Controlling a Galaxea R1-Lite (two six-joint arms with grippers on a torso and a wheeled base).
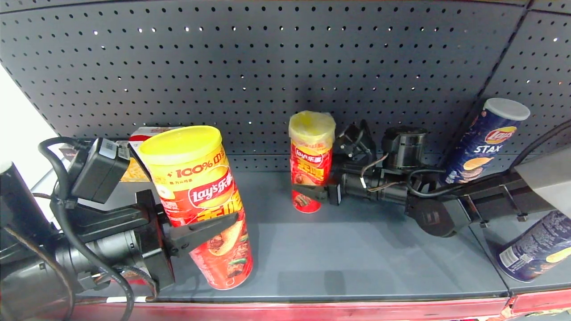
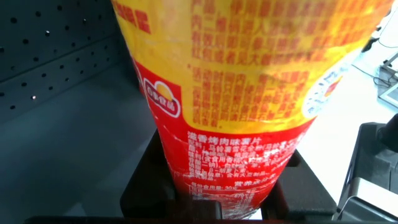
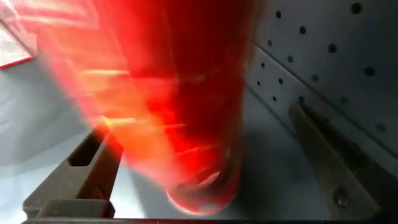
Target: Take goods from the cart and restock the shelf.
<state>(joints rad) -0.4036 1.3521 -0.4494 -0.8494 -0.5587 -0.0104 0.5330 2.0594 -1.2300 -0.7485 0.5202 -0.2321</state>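
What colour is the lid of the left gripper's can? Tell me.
Yellow lid on the can, best in head view.

can 1 [image 1: 196, 187]: red-yellow chip tube, yellow lid, tilted, shelf [image 1: 357, 258] front | can 2 [image 1: 311, 156]: same, upright, shelf rear

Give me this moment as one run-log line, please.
left gripper shut on large can, tilted at shelf front | right gripper open around small can near back panel | blue can leaning at right
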